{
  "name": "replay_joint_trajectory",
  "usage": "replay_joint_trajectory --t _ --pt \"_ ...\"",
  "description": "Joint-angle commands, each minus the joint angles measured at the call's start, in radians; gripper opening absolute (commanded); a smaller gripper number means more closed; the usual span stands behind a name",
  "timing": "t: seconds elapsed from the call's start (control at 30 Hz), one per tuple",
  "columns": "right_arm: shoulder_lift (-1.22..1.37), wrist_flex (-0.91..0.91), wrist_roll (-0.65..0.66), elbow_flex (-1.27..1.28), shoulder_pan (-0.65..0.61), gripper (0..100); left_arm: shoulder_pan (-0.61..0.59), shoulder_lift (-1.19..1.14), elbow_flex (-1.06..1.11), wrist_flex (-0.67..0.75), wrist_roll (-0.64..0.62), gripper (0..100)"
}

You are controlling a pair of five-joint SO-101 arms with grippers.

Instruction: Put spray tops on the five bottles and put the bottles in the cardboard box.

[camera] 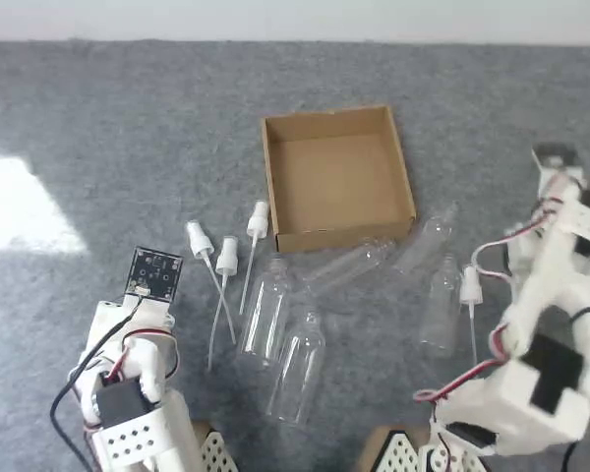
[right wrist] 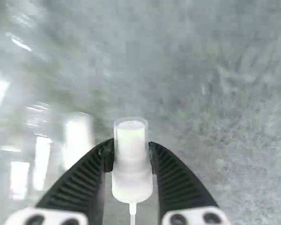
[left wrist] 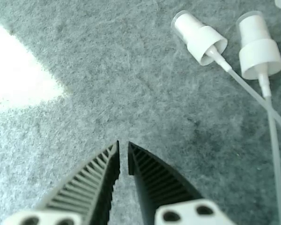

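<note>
Right fingers clamp a spray top; left fingers are pinched together on nothing.
The right gripper (right wrist: 129, 146) has the held spray top (right wrist: 130, 161) squeezed between its two fingers, cap end poking past the fingertips. The left gripper (left wrist: 123, 146) hangs over the grey bench (left wrist: 107, 84), with loose spray tops (left wrist: 201, 40) lying ahead of it. Clear bottles (camera: 265, 310) lie on the near side of the cardboard box (camera: 339, 177).

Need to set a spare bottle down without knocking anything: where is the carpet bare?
Free, in the high view: the carpet left of the cardboard box and the strip behind it. Crowded: in front of the box, where bottles and spray tops lie.
</note>
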State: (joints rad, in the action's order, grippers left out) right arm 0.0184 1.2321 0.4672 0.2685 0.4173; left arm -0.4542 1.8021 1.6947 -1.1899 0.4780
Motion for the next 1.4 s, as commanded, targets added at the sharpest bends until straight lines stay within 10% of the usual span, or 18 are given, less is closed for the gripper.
replay_joint_trajectory --t 0.0,0.4,0.63,1.13,1.37 --pt "-0.199 0.133 -0.144 -0.144 -0.231 0.9 -0.003 0.026 -0.010 0.005 0.006 3" --pt "-0.065 0.176 -0.601 -0.523 -0.931 0.7 -0.003 0.026 -0.010 0.005 0.006 3" --pt "0.285 0.125 -0.884 -0.833 -1.050 1.1 -0.003 0.026 -0.010 0.005 0.006 3" --pt "0.727 0.128 -0.990 -1.266 -1.152 1.5 -0.003 0.026 -0.010 0.005 0.006 3" --pt "0.791 0.225 -0.987 -1.349 -1.187 23.5 -0.003 0.026 -0.010 0.005 0.006 3"
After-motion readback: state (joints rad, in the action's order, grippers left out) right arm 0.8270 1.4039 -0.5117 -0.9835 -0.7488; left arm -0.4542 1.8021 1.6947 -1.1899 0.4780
